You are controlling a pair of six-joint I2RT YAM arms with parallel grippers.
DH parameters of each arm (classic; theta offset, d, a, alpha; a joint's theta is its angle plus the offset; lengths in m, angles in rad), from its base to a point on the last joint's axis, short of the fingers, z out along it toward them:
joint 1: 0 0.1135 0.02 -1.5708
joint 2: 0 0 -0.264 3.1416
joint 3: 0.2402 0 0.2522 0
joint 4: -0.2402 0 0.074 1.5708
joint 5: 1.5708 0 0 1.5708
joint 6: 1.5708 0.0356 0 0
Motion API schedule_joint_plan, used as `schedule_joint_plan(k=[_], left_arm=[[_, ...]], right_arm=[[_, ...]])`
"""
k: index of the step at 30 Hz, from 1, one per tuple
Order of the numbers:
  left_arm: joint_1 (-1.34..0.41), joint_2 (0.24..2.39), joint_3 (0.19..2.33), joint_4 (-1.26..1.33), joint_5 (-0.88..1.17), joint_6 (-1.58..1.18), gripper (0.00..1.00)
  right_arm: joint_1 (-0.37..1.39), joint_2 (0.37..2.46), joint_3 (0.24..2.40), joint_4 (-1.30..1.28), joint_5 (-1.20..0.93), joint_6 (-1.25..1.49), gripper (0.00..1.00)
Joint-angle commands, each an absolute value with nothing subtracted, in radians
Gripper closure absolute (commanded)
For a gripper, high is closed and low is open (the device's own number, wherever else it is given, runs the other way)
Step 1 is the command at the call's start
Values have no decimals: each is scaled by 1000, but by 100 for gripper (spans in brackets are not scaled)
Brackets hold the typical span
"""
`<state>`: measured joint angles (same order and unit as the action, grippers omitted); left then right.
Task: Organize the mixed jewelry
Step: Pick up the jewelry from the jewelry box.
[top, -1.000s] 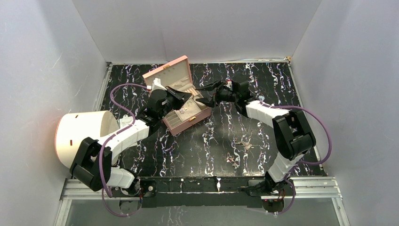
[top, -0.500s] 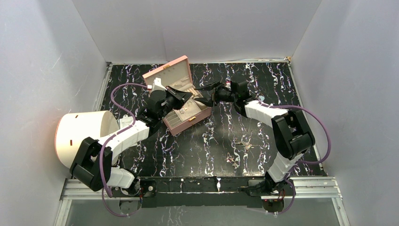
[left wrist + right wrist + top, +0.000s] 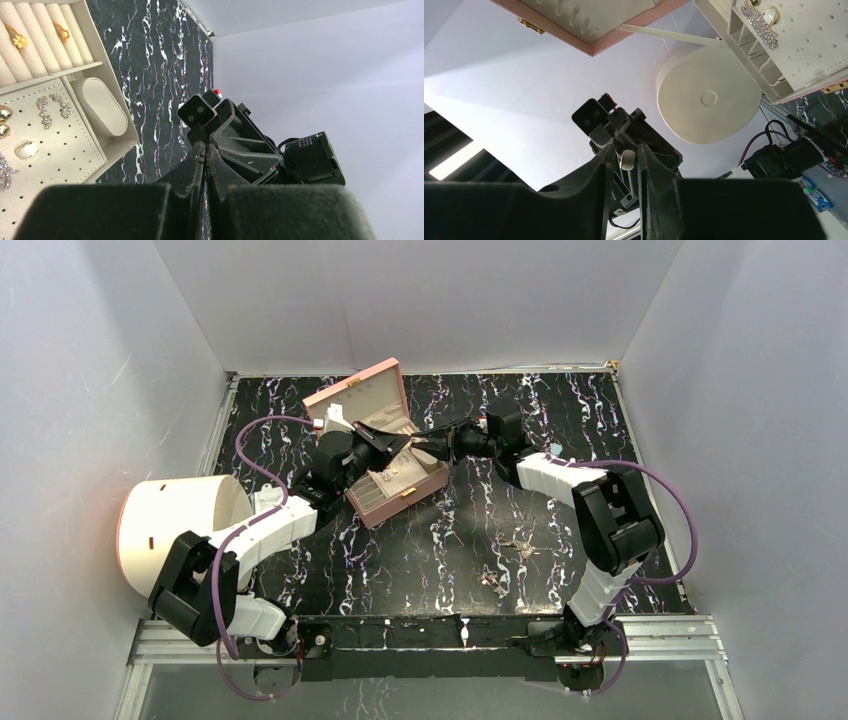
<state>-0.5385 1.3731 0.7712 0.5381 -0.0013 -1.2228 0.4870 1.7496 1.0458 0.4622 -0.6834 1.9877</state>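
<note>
My two grippers meet tip to tip above the open pink jewelry box point(image 3: 372, 502). My right gripper point(image 3: 424, 441) is closing on a small pale jewelry piece with a gold edge point(image 3: 627, 159), seen between its fingers in the right wrist view. My left gripper point(image 3: 397, 447) is shut, its tips point(image 3: 205, 146) right at that piece; I cannot tell whether they pinch it. The box's cream tray holds gold rings point(image 3: 20, 41) and sparkly earrings point(image 3: 50, 107). Loose jewelry lies on the black table point(image 3: 520, 546), with more nearer the front point(image 3: 493, 583).
The box lid point(image 3: 360, 390) stands open behind the tray. A large cream round container point(image 3: 185, 525) lies on its side at the left by my left arm. Grey walls close in the table on three sides.
My right gripper barely moved and its jaws went from about half open to nearly closed around the pale piece. The left arm stayed in place.
</note>
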Motion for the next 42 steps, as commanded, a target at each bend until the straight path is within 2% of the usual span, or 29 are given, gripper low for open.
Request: schedule_joint_plan(k=[1,16,22,24,29,35,42], left_arm=[[-535,1351,768,563,0,-1203,100],[-532,1352,771,554,-2,-1201,100],[-532,1346,782,520,-11,-1209,99],[-532,1337,787,497,-27,-1213,86],[-529,1283,807,381,-91,-1186,64],[-526,1169,818,216,-188,-1107,50],[-523,1063,866,-44,-231,-985,42]], right_arm=[[492,1743,1074,524,-682,2009,70],[492,1738,1062,558,-685,2014,85],[492,1730,1057,547,-676,1979,88],[492,1722,1061,515,-671,1943,88],[490,1698,1097,361,-654,1800,88],[488,1682,1179,77,-595,1504,88],[514,1702,1348,-223,-436,1127,88]])
